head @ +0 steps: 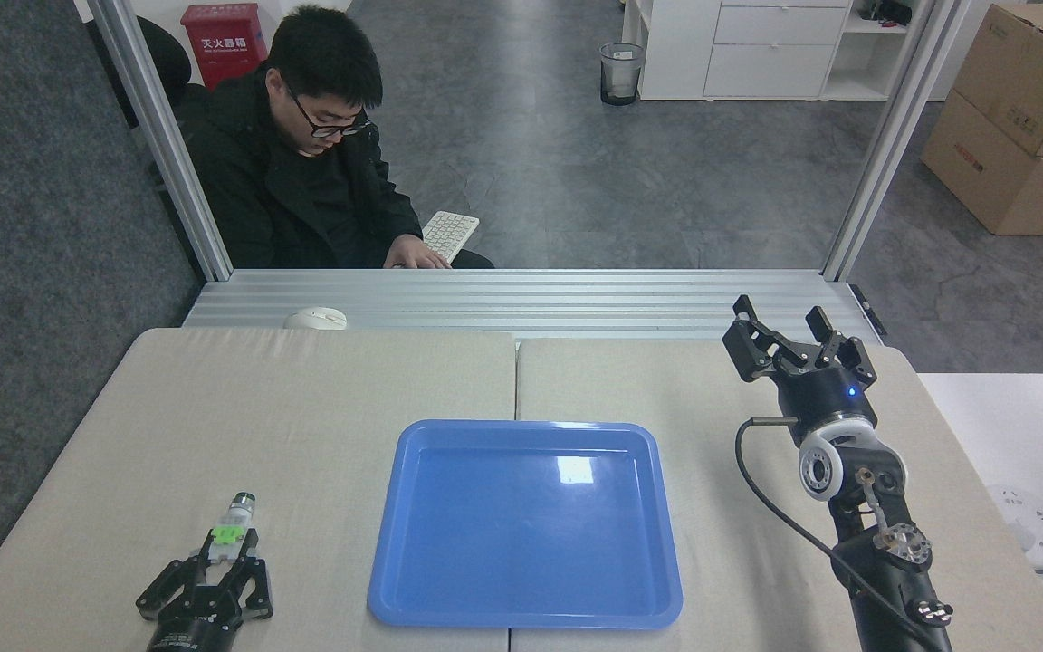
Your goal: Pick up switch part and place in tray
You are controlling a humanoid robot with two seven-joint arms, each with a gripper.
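The switch part (234, 520), a small white block with a green centre and a dark-tipped silvery end, lies on the beige table left of the blue tray (521, 616). The part's dark tip points away from me. My left gripper (226, 547) reaches in from the bottom edge, its fingers drawn in against the sides of the part's near white end. The tray holds nothing. My right gripper (789, 328) stands open and raised over the table's far right, well away from both.
A person in a black jacket (304, 190) sits behind the aluminium rail, one hand at a white keyboard (449, 233). A white mouse (316, 318) rests on the rail. A white power strip (1028, 534) lies off the table's right edge.
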